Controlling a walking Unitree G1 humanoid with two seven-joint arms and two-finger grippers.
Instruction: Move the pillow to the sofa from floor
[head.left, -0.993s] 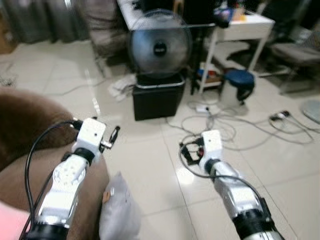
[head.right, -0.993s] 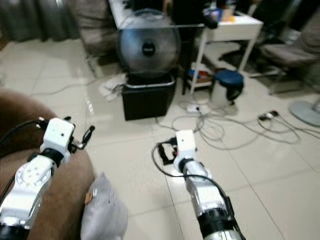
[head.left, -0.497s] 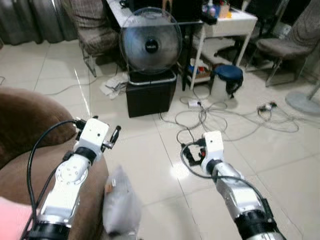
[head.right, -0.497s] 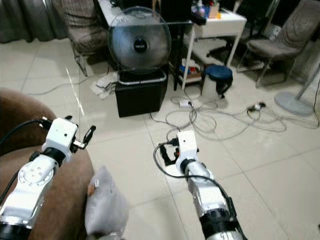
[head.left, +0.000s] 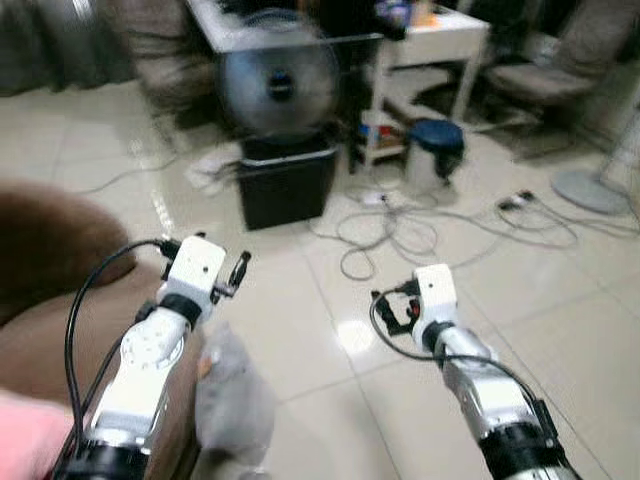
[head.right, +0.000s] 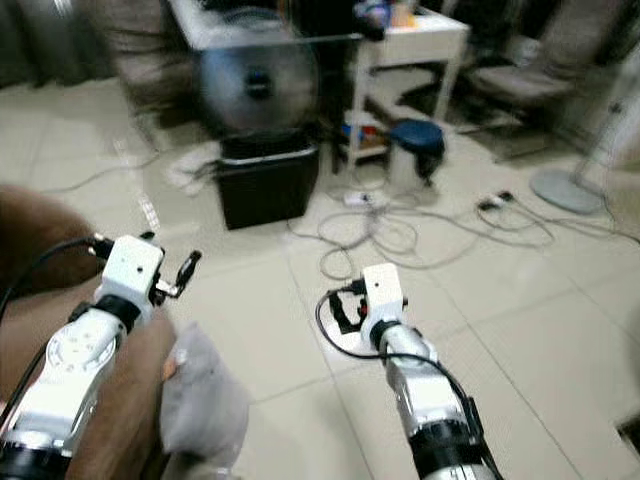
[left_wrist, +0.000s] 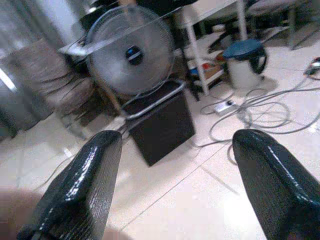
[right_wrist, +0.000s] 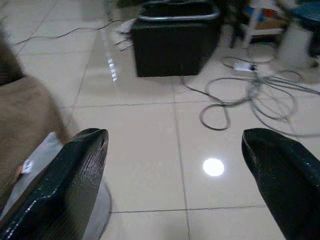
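Grey pillow (head.left: 232, 400) on the floor tiles (head.left: 300, 330) against the brown sofa (head.left: 45, 250), below my left gripper (left_wrist: 175, 185), both it and my right gripper (right_wrist: 175, 175) fingers apart holding nothing, so I'm approaching; next, reach down and grasp it.

No legible text, label or brand anywhere, not even on the blurred fan (left_wrist: 131, 54).

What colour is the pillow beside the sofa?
The pillow is light grey, clearest in the right wrist view.
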